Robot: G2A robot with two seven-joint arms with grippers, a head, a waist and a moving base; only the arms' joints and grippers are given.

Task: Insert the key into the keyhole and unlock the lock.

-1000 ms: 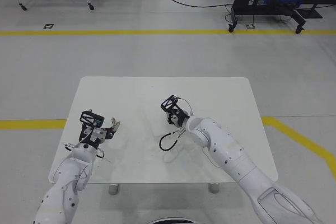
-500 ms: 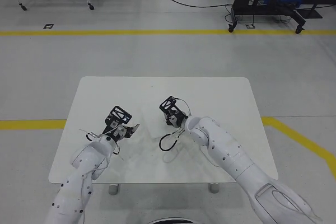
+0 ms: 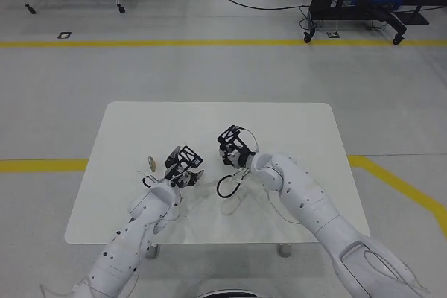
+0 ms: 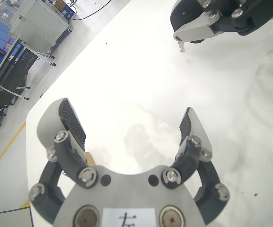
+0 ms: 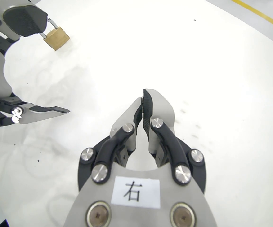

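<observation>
Left arm has been swinging in from the table's [image 3: 283, 127] left edge and is now sitting just past the padlock [image 5: 56, 38], on the side toward the right arm. Right arm is showing almost no shift.

Padlock is lying on its side on the table, brass body clear, shackle running behind one pad of the left gripper [image 4: 127, 109]. Cannot tell whether pad and shackle are touching. Keyhole face is not making itself out.

Step in hand, as I am reading it: bringing the open left gripper past the padlock toward the key in the right gripper. For any later grip on the padlock, the left fingers should be straddling the brass body rather than the shackle, clamping the flat sides and leaving the keyhole end bare and turned toward the key.

Left gripper is standing spread wide, nothing between the pads. Right gripper [image 5: 143, 95], well apart from the padlock, is pinching tight on the key [image 4: 182, 47], the toothed blade poking out below its fingertips and hanging just over the table.
</observation>
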